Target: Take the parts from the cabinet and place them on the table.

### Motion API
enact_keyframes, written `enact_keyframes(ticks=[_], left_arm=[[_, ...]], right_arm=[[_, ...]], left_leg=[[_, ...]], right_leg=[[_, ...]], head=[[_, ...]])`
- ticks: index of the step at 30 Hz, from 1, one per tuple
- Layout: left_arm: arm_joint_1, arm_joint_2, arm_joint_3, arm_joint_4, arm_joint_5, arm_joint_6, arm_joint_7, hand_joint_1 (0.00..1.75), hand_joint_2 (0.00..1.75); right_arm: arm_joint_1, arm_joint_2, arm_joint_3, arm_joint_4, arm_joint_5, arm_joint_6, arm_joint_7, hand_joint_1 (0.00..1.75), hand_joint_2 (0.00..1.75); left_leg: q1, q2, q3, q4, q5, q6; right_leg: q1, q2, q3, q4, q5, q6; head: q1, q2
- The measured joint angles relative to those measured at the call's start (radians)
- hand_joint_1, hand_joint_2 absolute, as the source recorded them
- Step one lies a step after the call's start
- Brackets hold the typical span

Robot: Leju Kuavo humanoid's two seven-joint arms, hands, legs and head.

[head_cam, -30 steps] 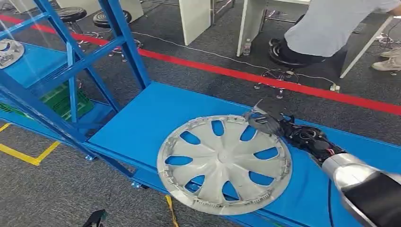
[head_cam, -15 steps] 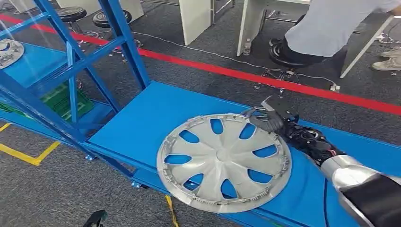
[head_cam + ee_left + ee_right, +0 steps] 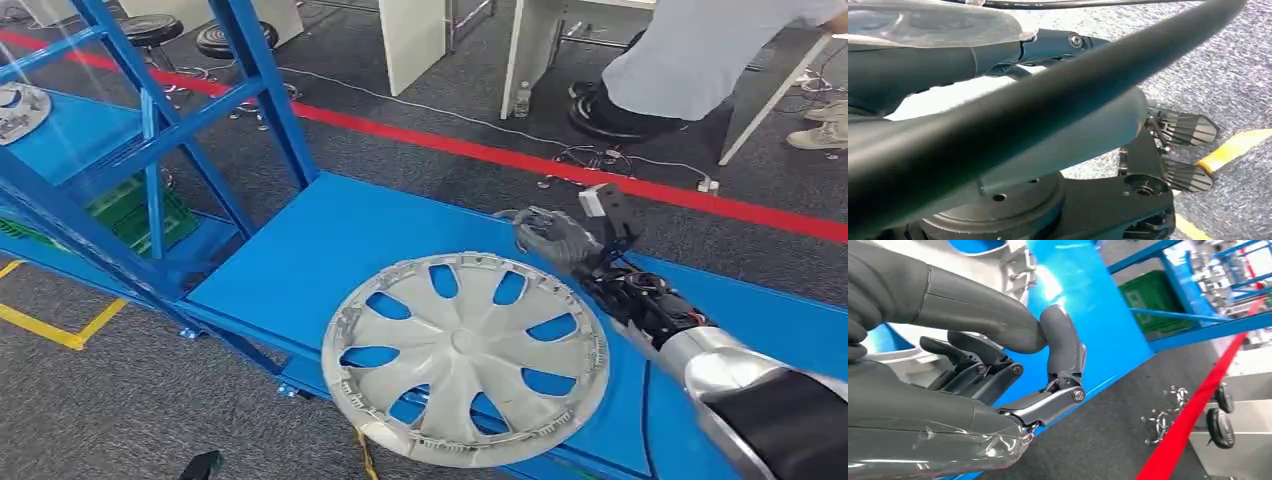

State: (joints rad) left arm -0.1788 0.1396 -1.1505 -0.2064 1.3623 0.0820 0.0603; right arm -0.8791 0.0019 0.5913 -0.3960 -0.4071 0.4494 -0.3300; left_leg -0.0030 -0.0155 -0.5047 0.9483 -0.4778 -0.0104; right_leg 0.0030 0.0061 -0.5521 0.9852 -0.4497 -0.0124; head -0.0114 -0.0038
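Note:
A silver hubcap (image 3: 465, 358) lies flat on the blue table (image 3: 310, 240), its near rim hanging over the table's front edge. My right hand (image 3: 555, 238) hovers just beyond the hubcap's far rim, lifted off it. In the right wrist view that hand (image 3: 998, 370) has its fingers curled in and its thumb bent onto a fingertip, with nothing held; the hubcap's rim (image 3: 1018, 265) lies behind it. Another silver part (image 3: 20, 108) rests on a shelf of the blue cabinet (image 3: 150, 130) at far left. My left hand (image 3: 913, 65) hangs low, its fingers unclear.
A green crate (image 3: 130, 210) sits low in the cabinet. Beyond the table a red floor line (image 3: 500, 155) runs across, with stools (image 3: 230, 40) and a seated person (image 3: 690, 50) at white desks. Yellow tape (image 3: 60, 330) marks the floor at near left.
My right hand has let go of the hubcap's far rim and risen up and away. The hubcap has slid slightly toward the table's near edge.

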Motion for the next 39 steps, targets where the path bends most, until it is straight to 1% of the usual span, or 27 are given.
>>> enact_keyframes(ticks=[5,7,10,14,17,18,19,20,22,24,26,33,39], left_arm=[[0.004,0.0,0.0,0.0,0.003,0.002,-0.002,0.0,0.0],[0.004,0.001,0.0,0.0,0.004,0.003,-0.003,0.0,0.0],[0.004,0.001,0.0,0.0,0.004,0.003,-0.003,0.0,0.0],[0.004,0.001,0.0,0.0,0.006,0.003,-0.003,0.0,0.0],[0.005,0.001,0.0,0.0,0.006,0.003,-0.003,0.0,0.0],[0.005,0.001,0.0,0.0,0.006,0.003,-0.003,0.0,0.0],[0.005,0.002,0.0,0.0,0.006,0.003,-0.003,0.0,0.0],[0.005,0.002,0.0,0.0,0.006,0.003,-0.003,0.0,0.0],[0.005,0.002,0.0,0.0,0.007,0.003,-0.003,0.0,0.0],[0.005,0.003,0.0,0.0,0.007,0.003,-0.005,0.0,0.0],[0.005,0.004,0.0,0.0,0.007,0.003,-0.006,0.0,0.0],[0.006,0.007,0.0,0.0,0.007,0.003,-0.006,0.0,0.0],[0.006,0.007,0.0,0.0,0.007,0.003,-0.006,0.0,0.0]], right_arm=[[-0.001,0.011,-0.016,-0.002,-0.118,0.04,-0.004,1.75,1.75],[-0.003,0.014,-0.016,-0.01,-0.143,0.043,-0.006,1.75,1.75],[-0.01,0.018,-0.013,-0.02,-0.132,0.031,-0.003,1.75,1.75],[-0.018,0.019,0.009,-0.026,-0.05,-0.029,-0.002,1.75,1.75],[-0.022,0.019,0.024,-0.029,-0.037,-0.043,-0.003,1.75,1.75],[-0.024,0.019,0.031,-0.032,-0.035,-0.043,-0.003,1.69,1.75],[-0.025,0.019,0.035,-0.033,-0.035,-0.044,-0.003,0.49,1.75],[-0.025,0.019,0.038,-0.034,-0.031,-0.047,-0.002,0.0,1.75],[-0.029,0.019,0.053,-0.034,0.007,-0.074,0.001,0.0,1.75],[-0.04,0.019,0.08,-0.034,0.088,-0.118,0.015,0.0,1.75],[-0.051,0.019,0.104,-0.034,0.123,-0.134,0.021,0.0,1.75],[-0.069,0.019,0.156,-0.034,0.134,-0.143,0.023,0.0,1.75],[-0.074,0.019,0.179,-0.034,0.134,-0.143,0.024,0.0,1.75]], left_leg=[[0.0,0.0,0.0,0.0,0.0,0.0],[0.0,0.0,0.0,0.0,0.0,0.0],[0.0,0.0,0.0,0.0,0.0,0.0],[0.0,0.0,0.0,0.0,0.0,0.0],[0.0,0.0,0.0,0.0,0.0,0.0],[0.0,0.0,0.0,0.0,0.0,0.0],[0.0,0.0,0.0,0.0,0.0,0.0],[0.0,0.0,0.0,0.0,0.0,0.0],[0.0,0.0,0.0,0.0,0.0,0.0],[0.0,0.0,0.0,0.0,0.0,0.0],[0.0,0.0,0.0,0.0,0.0,0.0],[0.0,0.0,0.0,0.0,0.0,0.0],[0.0,0.0,0.0,0.0,0.0,0.0]], right_leg=[[0.0,0.0,0.0,0.0,0.0,0.0],[0.0,0.0,0.0,0.0,0.0,0.0],[0.0,0.0,0.0,0.0,0.0,0.0],[0.0,0.0,0.0,0.0,0.0,0.0],[0.0,0.0,0.0,0.0,0.0,0.0],[0.0,0.0,0.0,0.0,0.0,0.0],[0.0,0.0,0.0,0.0,0.0,0.0],[0.0,0.0,0.0,0.0,0.0,0.0],[0.0,0.0,0.0,0.0,0.0,0.0],[0.0,0.0,0.0,0.0,0.0,0.0],[0.0,0.0,0.0,0.0,0.0,0.0],[0.0,0.0,0.0,0.0,0.0,0.0],[0.0,0.0,0.0,0.0,0.0,0.0]], head=[[0.001,0.0],[0.001,0.0],[0.0,0.0],[-0.001,0.0],[0.0,0.0],[0.0,0.0],[0.0,0.0],[0.0,0.0],[0.0,0.0],[0.0,0.0],[0.0,0.0],[0.0,0.0],[0.0,0.0]])
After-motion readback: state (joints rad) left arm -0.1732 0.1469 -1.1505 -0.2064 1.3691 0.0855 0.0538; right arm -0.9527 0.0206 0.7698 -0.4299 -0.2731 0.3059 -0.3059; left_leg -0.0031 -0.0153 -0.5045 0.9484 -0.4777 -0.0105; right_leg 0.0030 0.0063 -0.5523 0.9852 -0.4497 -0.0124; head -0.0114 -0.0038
